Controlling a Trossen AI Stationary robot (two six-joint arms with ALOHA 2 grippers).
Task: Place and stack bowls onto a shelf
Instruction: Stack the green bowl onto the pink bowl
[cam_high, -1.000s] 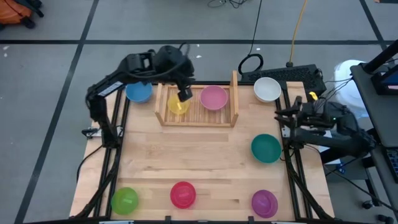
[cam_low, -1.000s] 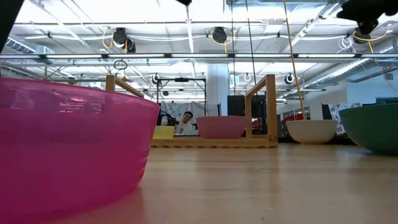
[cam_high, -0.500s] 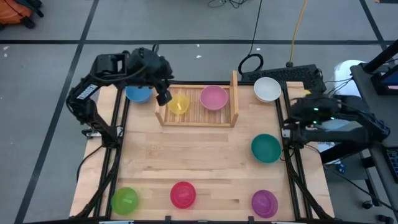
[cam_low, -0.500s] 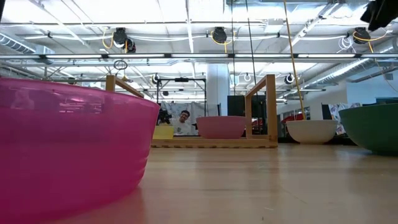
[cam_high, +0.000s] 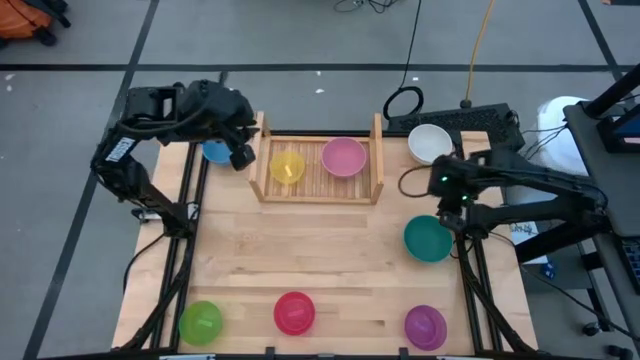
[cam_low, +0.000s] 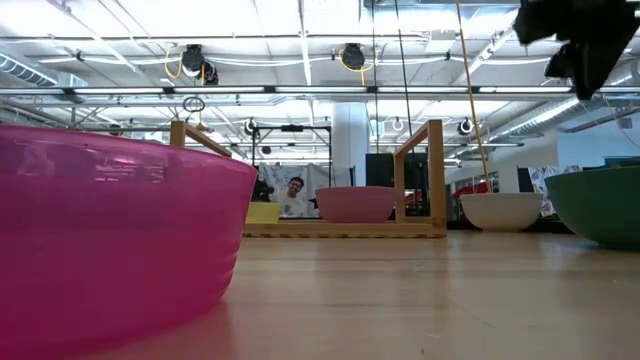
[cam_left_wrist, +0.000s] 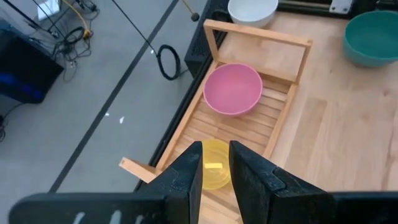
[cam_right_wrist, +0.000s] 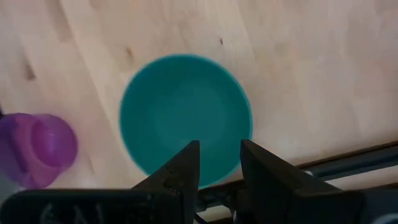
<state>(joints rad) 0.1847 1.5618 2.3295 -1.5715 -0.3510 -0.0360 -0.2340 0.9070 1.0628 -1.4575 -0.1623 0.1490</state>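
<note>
High view shows our left claw (cam_high: 240, 157) pulled back off the shelf (cam_high: 318, 190) to hover by the blue bowl (cam_high: 215, 152), fingers parted and empty. The yellow bowl (cam_high: 287, 166) now sits on the slats beside the pink bowl (cam_high: 343, 157). Our right claw (cam_high: 452, 207), parted too, has swung in above the teal bowl (cam_high: 427, 240) on the tabletop (cam_high: 330, 260).

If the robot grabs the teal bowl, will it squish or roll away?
The teal bowl looks like stiff, thin plastic, so it probably keeps its shape and feels light. It sits upright on the table, so it likely slides rather than rolls. Its smooth rim may slip between the right gripper fingers, which are narrowly parted above it.
</note>
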